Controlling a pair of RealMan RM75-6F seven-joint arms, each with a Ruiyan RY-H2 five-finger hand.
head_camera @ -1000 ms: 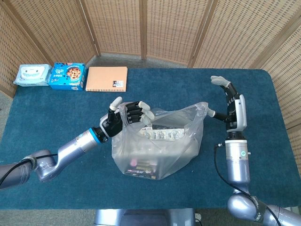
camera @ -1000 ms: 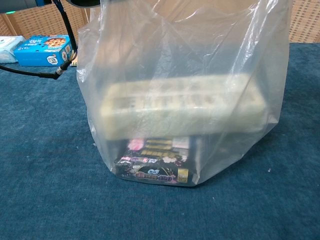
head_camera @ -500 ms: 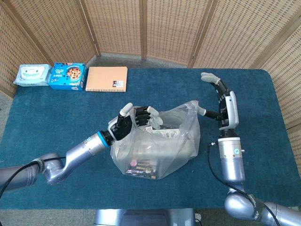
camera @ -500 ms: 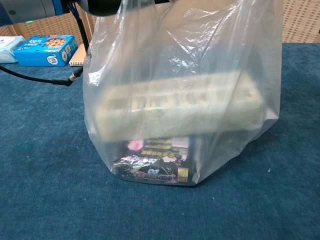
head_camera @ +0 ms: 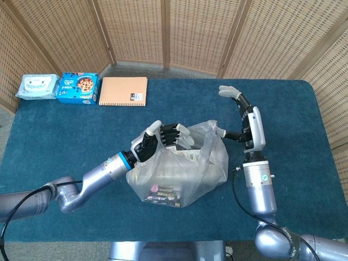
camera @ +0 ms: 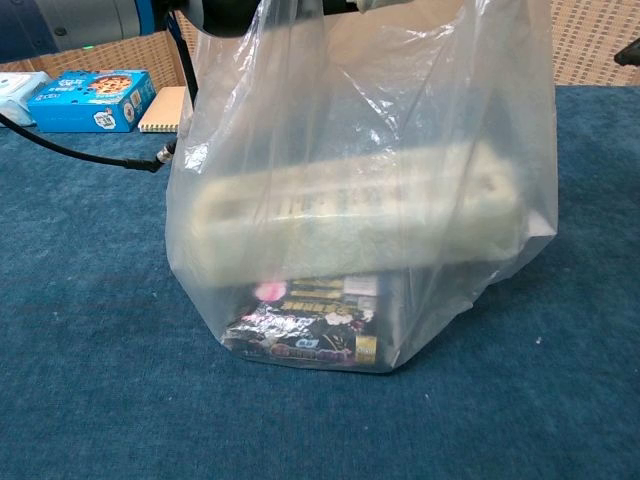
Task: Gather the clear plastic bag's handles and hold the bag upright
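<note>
The clear plastic bag [head_camera: 179,174] stands near the middle of the table [head_camera: 65,141], its mouth pulled upward and its contents lying flat at the bottom. The left hand [head_camera: 163,136] is at the bag's left top edge, fingers curled over bunched plastic, apparently gripping that handle, though the film hides the contact. The right hand [head_camera: 239,117] is just beside the bag's right top edge, fingers spread and thumb hooked in the right handle [head_camera: 209,133], holding it up.
</note>
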